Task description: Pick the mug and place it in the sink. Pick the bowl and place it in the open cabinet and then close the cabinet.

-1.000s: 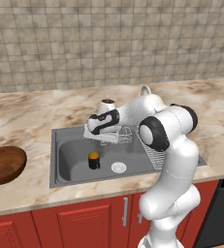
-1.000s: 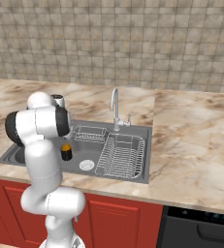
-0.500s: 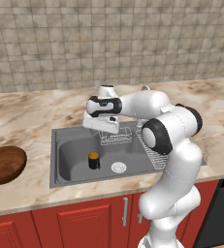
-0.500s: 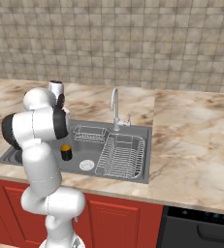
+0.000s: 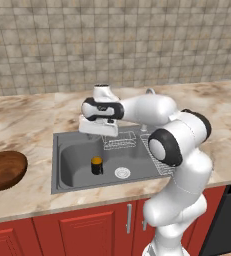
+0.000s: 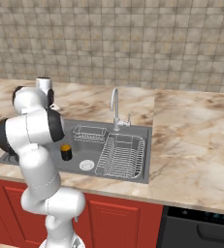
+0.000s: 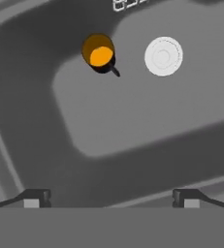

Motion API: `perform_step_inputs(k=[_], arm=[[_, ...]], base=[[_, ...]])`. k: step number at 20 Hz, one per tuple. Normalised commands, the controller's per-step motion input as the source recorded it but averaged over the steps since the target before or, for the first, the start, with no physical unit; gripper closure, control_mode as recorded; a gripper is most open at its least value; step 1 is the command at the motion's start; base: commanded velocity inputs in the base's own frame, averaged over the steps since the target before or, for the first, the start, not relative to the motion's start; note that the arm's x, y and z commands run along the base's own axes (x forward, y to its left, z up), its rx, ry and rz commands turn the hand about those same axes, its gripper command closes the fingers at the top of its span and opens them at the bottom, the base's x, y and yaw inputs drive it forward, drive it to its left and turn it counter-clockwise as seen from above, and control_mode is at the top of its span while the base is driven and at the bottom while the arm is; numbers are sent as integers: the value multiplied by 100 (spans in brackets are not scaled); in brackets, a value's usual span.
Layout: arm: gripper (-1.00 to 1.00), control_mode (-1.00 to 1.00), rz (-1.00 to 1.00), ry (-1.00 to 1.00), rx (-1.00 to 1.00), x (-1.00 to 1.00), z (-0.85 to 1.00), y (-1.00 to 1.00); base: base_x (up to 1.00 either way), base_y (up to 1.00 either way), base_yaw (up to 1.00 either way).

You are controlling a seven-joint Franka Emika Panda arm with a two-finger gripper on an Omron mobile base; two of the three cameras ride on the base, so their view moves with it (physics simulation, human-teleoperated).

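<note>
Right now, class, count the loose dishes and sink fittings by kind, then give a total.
Mug: 1
Bowl: 1
Faucet: 1
Drain: 1
Wire racks: 2
Total: 6

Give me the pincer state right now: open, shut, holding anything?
Pincer: open and empty, its tips spread wide above the sink; the mug stands apart on the basin floor.
</note>
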Motion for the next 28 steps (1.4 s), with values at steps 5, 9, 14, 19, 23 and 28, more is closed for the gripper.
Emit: perform_step_inputs(k=[5, 9, 14, 19, 23, 28], arm=[[-100, -100, 7, -7, -4, -31, 21, 21], [-100, -100, 8, -2, 0, -29, 3, 34], [-100, -100, 8, 0, 2, -34, 6, 29], [-100, -100, 2, -2, -4, -31, 32, 26], [-100, -100, 0, 0, -5, -9, 33, 41], [-100, -100, 0, 0, -1, -16, 9, 49]], base=[[0, 0, 0], [0, 0, 0], [0, 0, 0], [0, 0, 0], [0, 0, 0], [0, 0, 0]])
